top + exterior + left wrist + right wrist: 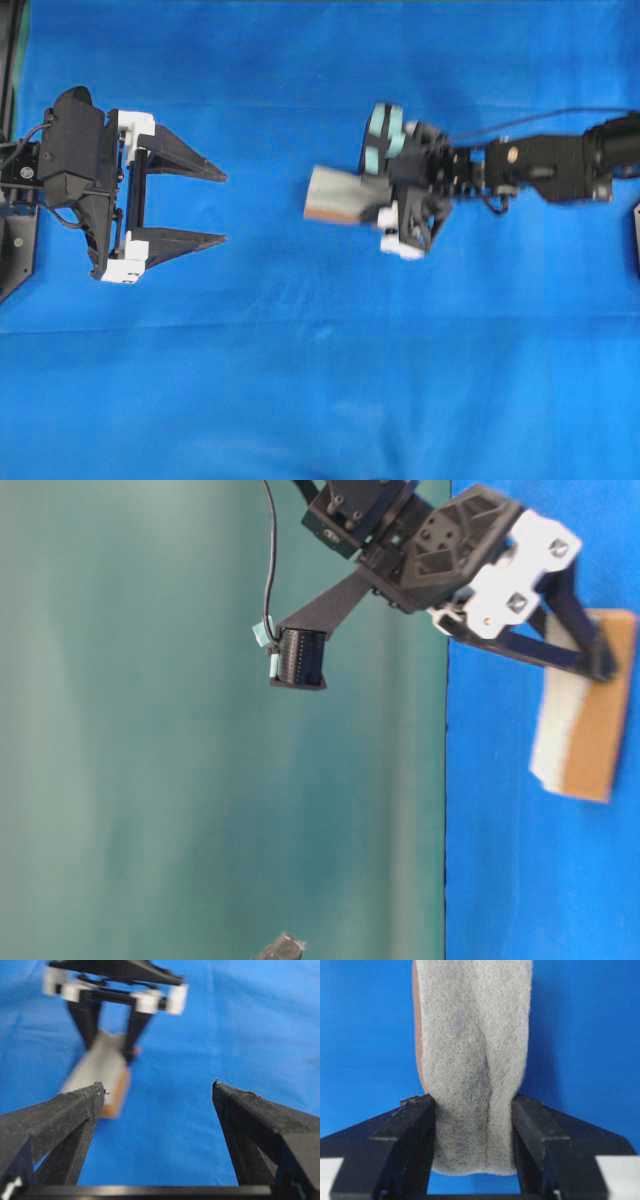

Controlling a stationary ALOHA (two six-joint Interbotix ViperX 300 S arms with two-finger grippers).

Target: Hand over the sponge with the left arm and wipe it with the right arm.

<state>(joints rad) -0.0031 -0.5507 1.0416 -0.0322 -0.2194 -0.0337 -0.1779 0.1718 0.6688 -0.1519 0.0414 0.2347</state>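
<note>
Overhead exterior view: the right gripper [372, 208], teal-patched, sits right of frame centre with its fingers pinched on the sponge [335, 194], whose free end projects toward the frame's left; the long axis runs nearly left–right, slightly tilted. At frame left the left gripper [222, 208] stands spread wide and empty, well apart from the sponge. Right wrist view: the grey fibrous face of the sponge [472, 1065] fills the centre, squeezed and creased between both fingers, orange backing visible at its left edge. Judged from this layout, the handover appears complete, since the sponge sits in the wiping arm; wiping the blue cloth [320, 380] apparently remains.
</note>
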